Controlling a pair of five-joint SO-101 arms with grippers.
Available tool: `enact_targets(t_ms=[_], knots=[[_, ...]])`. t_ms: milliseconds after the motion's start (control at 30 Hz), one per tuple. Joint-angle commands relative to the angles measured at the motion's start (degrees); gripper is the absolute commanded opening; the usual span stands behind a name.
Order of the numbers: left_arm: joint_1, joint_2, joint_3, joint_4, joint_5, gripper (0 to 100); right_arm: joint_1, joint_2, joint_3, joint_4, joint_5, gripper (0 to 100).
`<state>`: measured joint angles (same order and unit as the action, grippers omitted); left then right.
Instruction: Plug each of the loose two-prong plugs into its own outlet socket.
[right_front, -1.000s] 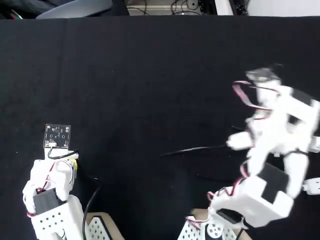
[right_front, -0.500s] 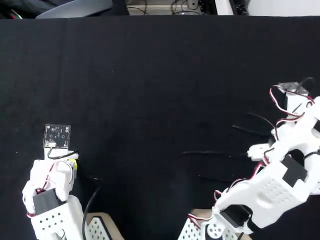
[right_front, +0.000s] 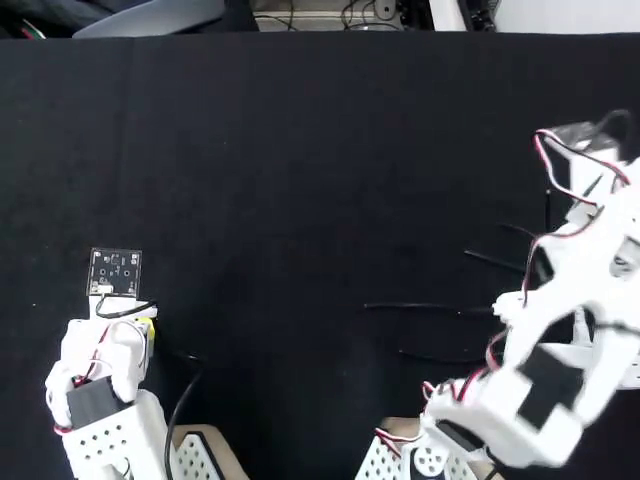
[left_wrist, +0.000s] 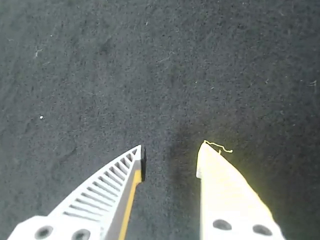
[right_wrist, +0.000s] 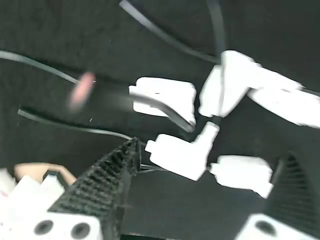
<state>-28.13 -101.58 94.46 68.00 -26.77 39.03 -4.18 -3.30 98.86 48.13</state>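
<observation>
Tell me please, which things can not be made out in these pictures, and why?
- White plastic plugs, right wrist view: blurred, prongs unclear.
- Same plugs, high view: largely covered by the white right arm.
- Small black square board, high view: too small to tell its sockets.
- Thin black cables, high view: they run under that arm.

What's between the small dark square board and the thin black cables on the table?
In the high view, only bare black cloth lies between the small dark square board and the thin black cables.
</observation>
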Motion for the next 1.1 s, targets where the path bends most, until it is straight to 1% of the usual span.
enact_targets(t_ms=[0,67,167,200,233,367,533,600,667,767,867,933,967,1067], knots=[[0.0,0.0,-0.5,-1.1,-0.3,18,2.2,-14.0,-0.2,2.2,-3.2,30.4],[0.1,0.0,-0.4,-1.4,-0.1,18,3.1,-21.8,4.5,2.1,-3.3,21.3],[1.8,0.0,1.5,-4.2,-0.1,18,2.8,-34.7,15.7,1.8,-3.3,6.3],[2.6,0.0,2.2,-5.4,-0.2,18,1.7,-39.3,19.8,0.8,-3.3,2.3],[3.2,0.0,2.8,-6.4,-0.2,18,0.3,-43.7,24.0,-0.7,-3.3,0.9],[5.4,0.0,3.0,-6.9,0.0,18,-5.5,-60.5,42.4,-12.7,-3.5,5.3],[5.7,0.0,3.0,-5.9,-0.2,18,-18.5,-79.4,66.9,-29.6,-3.6,5.3],[5.5,0.0,3.0,-5.9,-0.3,18,-23.4,-86.5,75.6,-33.4,-4.0,5.3],[5.5,0.2,3.0,-5.8,-0.3,18,-28.0,-93.2,82.3,-33.8,-8.6,5.3],[5.6,0.4,3.0,-5.8,-0.1,18,-34.5,-102.7,90.2,-33.1,-21.5,5.3],[5.7,0.4,3.0,-5.8,-0.1,18,-36.9,-103.8,95.7,-37.5,-31.1,5.4],[5.7,0.4,3.0,-5.8,-0.1,18,-38.6,-102.0,100.1,-42.7,-34.7,5.4],[5.7,0.4,3.0,-5.8,-0.1,18,-39.7,-101.1,100.0,-42.7,-36.2,5.4],[5.6,0.4,3.0,-5.8,-0.1,18,-41.5,-100.0,100.0,-38.8,-36.6,5.6]])
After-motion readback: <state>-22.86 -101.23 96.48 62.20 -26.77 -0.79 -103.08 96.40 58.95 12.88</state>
